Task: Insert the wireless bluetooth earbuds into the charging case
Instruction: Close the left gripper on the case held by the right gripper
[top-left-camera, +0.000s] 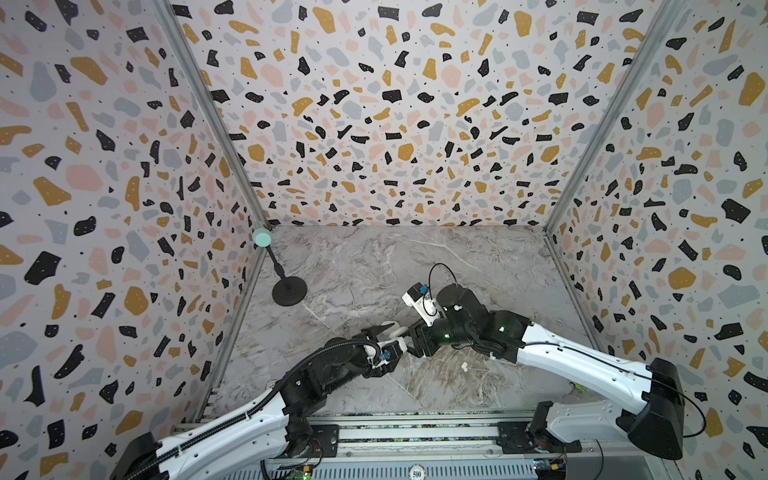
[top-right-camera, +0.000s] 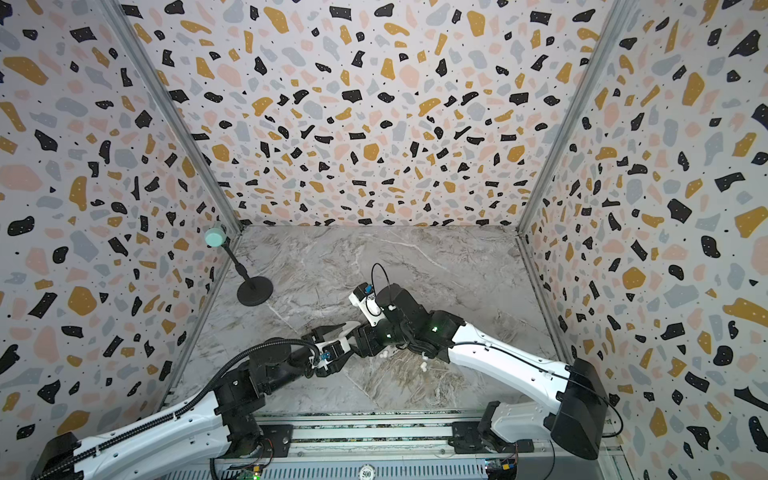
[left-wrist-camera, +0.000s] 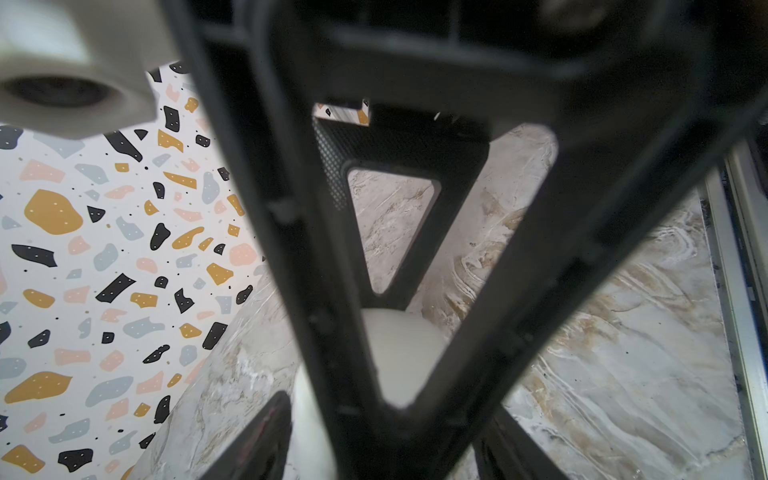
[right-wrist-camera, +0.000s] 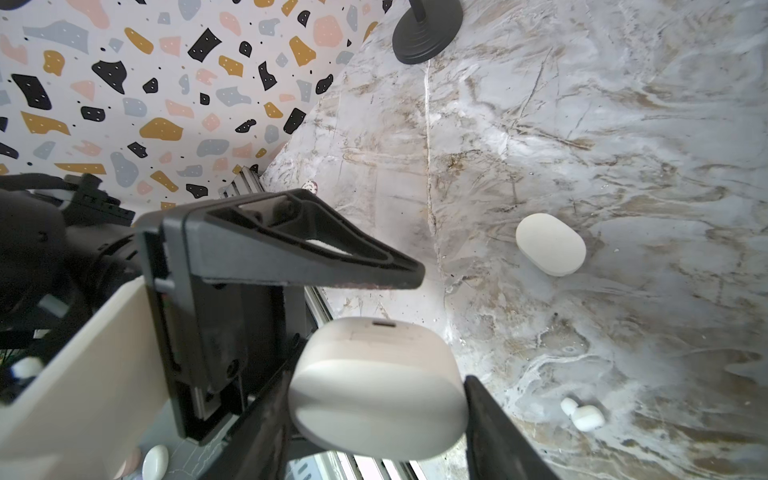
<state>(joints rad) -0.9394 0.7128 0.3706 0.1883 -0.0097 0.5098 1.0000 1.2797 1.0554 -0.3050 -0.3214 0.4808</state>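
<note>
Right claw (right-wrist-camera: 380, 380) is clamped on the charging case (right-wrist-camera: 374, 399). The white oval body sits between both black fingers and touches each. Jaws stand roughly half apart, the gap filled by the case. The case looks closed, with a small dark slot on the end facing away from the wrist. It appears to be held clear of the surface (right-wrist-camera: 623, 124).

Opposite it, left claw (top-left-camera: 376, 333) meets the right one nose to nose near mid-surface in both top views. Jaws are part open. In the right wrist view one finger (right-wrist-camera: 291, 249) hangs just beside the slotted end of the case with a visible gap; the other finger is hidden. In the left wrist view the case (left-wrist-camera: 399, 357) shows blurred through the cut-out of the near finger, between the two fingers. Contact cannot be told.

One earbud (right-wrist-camera: 582, 415) lies loose on the surface near the held case, outside it. The same bud shows in a top view (top-left-camera: 464, 366), just in front of the right forearm. A second bud (right-wrist-camera: 156, 461) sits near it in the top right view.

A spare case (right-wrist-camera: 550, 244), white and closed, lies flat on the surface, apart from both claws.

A black round-based stand (top-left-camera: 289, 292) is at the far left corner, well apart.
</note>
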